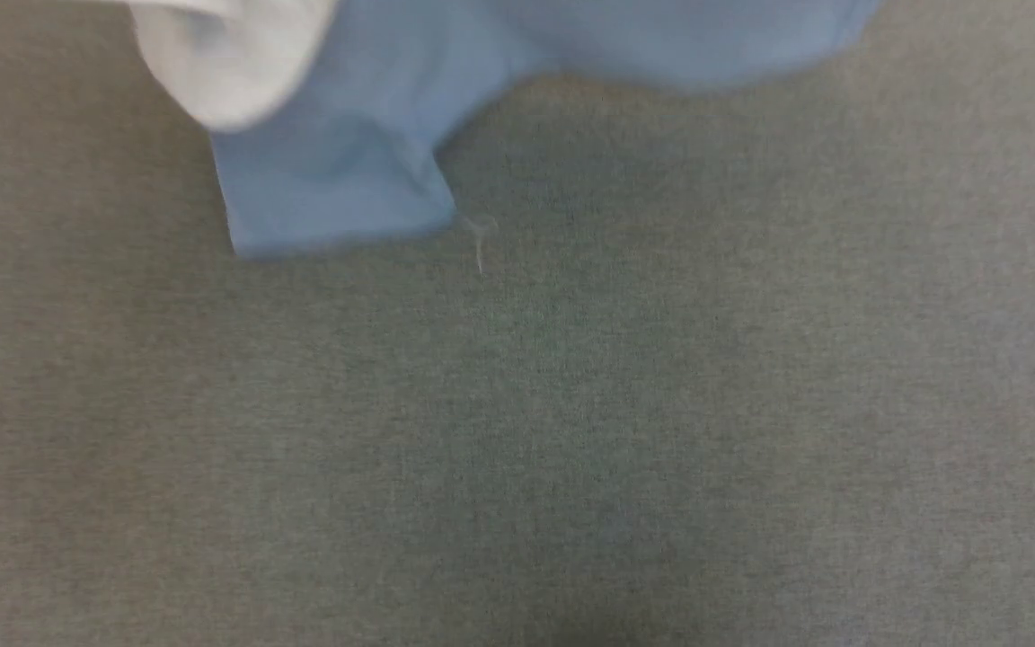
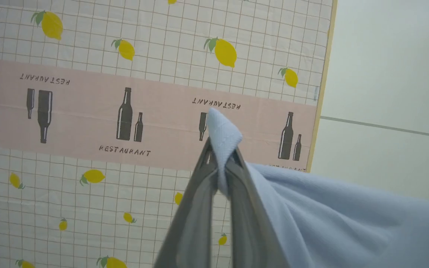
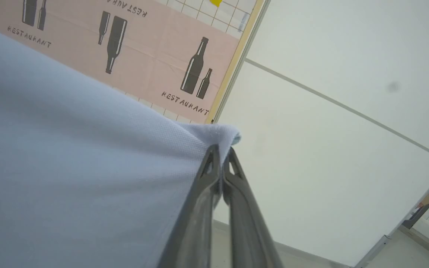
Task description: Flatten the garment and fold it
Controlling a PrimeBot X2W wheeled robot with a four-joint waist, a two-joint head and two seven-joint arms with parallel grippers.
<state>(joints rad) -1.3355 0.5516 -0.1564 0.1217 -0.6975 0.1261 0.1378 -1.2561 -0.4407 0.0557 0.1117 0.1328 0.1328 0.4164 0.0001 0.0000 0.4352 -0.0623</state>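
Up at the top edge of the head view, I've got the shirt [image 1: 347,171], light blue and blurred, with its white part [image 1: 230,63] bunched at the upper left. One blue flap reaches down over the grey cloth surface [image 1: 571,449], and a thin loose thread [image 1: 479,244] trails off that flap's lower right corner.

Over to the left wrist view: the left gripper [image 2: 222,156] is clamped tight on a fold of the shirt [image 2: 330,219]. A little peak of blue knit pokes up past the tips, and the rest sweeps away to the lower right. Behind it I see a panel [image 2: 125,111] printed with lemons, a grid and a pink band of bottles, and a white wall [image 2: 385,74] to its right.

Right wrist view now: the right gripper [image 3: 222,150] is pinched closed on a corner of the shirt [image 3: 69,167], with the cloth spreading off to the left from the tips. Bottle-print panel at upper left, white wall beyond it.
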